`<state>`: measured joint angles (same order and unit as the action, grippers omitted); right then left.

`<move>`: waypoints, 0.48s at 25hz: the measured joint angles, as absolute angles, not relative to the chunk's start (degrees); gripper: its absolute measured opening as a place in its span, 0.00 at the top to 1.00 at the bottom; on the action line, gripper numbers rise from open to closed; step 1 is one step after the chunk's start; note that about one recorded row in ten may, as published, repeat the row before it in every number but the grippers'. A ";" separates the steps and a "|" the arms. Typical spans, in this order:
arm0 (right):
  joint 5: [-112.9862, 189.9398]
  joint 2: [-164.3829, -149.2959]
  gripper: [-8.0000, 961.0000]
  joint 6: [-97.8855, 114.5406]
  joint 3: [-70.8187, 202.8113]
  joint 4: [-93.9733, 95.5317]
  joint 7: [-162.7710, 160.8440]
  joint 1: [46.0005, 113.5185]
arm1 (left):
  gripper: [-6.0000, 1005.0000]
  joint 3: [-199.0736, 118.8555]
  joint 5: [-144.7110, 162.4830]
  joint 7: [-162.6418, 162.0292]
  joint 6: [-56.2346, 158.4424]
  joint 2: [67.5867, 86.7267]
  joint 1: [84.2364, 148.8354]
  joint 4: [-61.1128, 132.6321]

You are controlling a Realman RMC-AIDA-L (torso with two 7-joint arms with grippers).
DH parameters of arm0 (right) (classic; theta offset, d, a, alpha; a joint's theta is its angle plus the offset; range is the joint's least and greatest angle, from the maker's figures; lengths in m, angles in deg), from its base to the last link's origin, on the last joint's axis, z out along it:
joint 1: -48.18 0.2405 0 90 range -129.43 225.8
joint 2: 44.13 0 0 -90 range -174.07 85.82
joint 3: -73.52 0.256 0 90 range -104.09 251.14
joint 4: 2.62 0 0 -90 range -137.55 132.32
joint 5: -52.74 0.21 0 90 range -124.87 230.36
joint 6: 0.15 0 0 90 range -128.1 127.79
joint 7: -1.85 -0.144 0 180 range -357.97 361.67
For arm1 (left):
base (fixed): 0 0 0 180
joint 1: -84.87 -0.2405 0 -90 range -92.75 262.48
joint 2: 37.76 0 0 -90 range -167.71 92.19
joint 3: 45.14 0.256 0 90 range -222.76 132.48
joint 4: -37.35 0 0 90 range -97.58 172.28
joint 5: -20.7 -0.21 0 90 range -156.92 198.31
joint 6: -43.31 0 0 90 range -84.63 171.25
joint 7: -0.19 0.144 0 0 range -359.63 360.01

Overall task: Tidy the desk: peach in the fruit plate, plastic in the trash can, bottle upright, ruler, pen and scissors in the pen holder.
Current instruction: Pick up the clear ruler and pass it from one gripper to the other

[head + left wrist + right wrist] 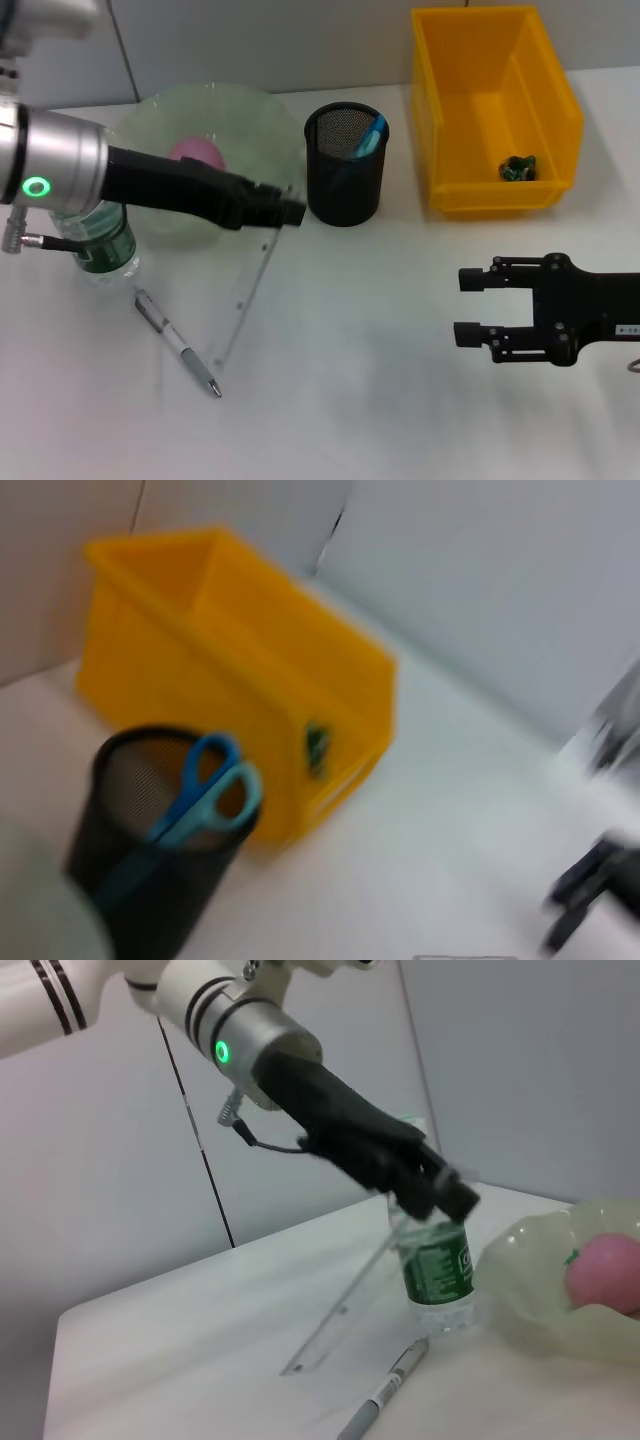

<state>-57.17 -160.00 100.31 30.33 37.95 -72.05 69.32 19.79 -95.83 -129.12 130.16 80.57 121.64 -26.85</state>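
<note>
The clear flat plastic ruler (248,290) is pinched at its upper end by the left gripper (290,213), tilted, lower end above the white desk (380,400), just beside the black wire-mesh pen holder (345,180) w/ light blue scissors (368,140) inside. The pink peach (196,153) is seen in the pale green glass fruit plate (150,110) nr the far edge. The clear green-labelled bottle (105,245) stands upright. A silver pen (180,350) lies flat. The right gripper (475,306) is held spread nr the right edge.
</note>
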 joint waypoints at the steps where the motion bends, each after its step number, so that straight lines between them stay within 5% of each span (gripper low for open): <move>1: -57.17 -159.92 0.28 100.32 30.35 37.94 -72.06 69.32 | 0.61 18.54 -93.79 -128.60 130.73 80.56 121.40 -25.70; 12: -57.21 -159.59 0.28 100.35 30.46 37.90 -72.17 69.16 | 0.61 12.26 -72.93 -114.20 134.75 80.53 118.20 -9.00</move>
<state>-57.21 -159.59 100.35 30.46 37.90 -72.17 69.16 12.26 -72.93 -114.20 134.75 80.53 118.20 -9.00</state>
